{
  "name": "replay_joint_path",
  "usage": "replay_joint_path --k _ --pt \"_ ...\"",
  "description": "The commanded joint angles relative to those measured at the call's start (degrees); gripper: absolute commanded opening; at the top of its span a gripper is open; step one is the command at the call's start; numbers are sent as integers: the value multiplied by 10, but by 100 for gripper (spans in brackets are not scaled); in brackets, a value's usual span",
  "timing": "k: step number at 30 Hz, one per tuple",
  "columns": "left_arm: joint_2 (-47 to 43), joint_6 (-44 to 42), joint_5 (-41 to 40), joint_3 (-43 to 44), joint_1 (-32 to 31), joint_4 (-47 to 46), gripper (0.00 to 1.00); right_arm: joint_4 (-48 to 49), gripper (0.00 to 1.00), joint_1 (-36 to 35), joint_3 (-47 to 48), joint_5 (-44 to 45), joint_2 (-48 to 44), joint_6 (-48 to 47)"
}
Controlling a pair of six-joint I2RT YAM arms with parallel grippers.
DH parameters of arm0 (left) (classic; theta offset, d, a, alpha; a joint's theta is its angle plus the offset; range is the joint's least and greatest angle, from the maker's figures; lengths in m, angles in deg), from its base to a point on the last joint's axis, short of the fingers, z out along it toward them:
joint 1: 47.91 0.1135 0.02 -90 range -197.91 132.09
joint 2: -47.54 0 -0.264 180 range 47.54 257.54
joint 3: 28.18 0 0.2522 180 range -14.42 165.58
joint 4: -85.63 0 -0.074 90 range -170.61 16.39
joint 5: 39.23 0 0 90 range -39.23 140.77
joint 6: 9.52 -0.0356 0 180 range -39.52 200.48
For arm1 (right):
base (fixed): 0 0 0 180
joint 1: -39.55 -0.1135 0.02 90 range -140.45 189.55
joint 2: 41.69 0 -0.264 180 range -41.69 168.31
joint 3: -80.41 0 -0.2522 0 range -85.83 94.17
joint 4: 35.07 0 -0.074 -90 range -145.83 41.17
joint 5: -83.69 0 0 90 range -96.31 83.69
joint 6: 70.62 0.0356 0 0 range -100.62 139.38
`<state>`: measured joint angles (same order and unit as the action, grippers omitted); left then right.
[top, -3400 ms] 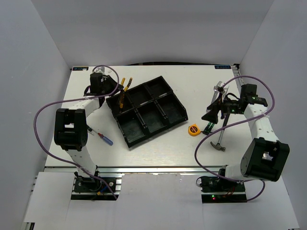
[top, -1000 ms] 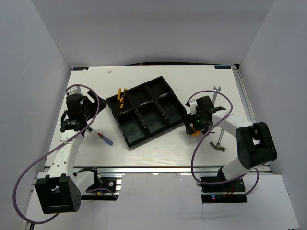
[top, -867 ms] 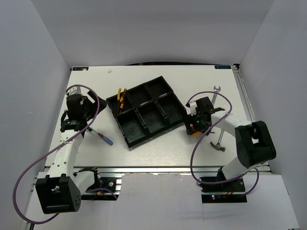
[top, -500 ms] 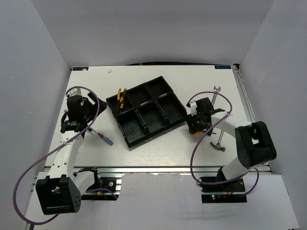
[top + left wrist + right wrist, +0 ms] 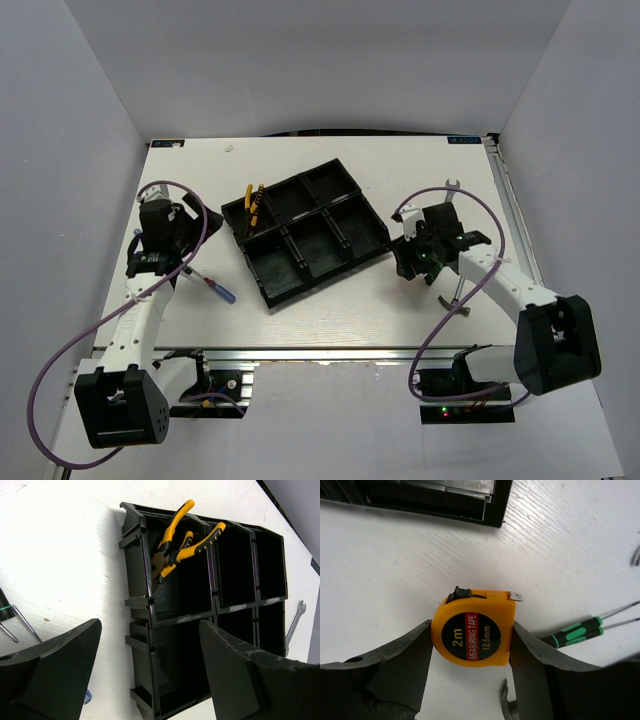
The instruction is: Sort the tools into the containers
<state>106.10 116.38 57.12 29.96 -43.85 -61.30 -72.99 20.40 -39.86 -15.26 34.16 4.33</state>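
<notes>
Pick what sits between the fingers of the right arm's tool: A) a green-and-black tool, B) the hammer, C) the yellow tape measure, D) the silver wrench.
C: in the right wrist view both fingers of the right tool press on the sides of the yellow tape measure, while the green-and-black tools lie apart from it on the table.

We see a yellow-orange tape measure (image 5: 472, 630) with a red, white-lettered stripe, a black tray (image 5: 137, 580), pliers (image 5: 172, 530) with yellow-and-black handles, a green-and-black tool (image 5: 572, 631), a red-and-blue screwdriver (image 5: 216, 289), and a white table (image 5: 330, 310).
</notes>
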Motion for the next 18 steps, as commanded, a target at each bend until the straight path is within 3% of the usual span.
replay_joint_path --k 1,9,11,18 --pt "-8 -1 -12 15 6 3 90 -31 0 11 21 -21 -34 -39" --pt "-4 -5 -10 22 11 7 90 21 0 11 80 -124 -34 -88" --pt "-5 -5 -9 21 12 8 90 36 0 7 132 -164 1 -94" --pt "-3 4 -5 17 13 15 89 56 0 -63 368 -179 195 -39"
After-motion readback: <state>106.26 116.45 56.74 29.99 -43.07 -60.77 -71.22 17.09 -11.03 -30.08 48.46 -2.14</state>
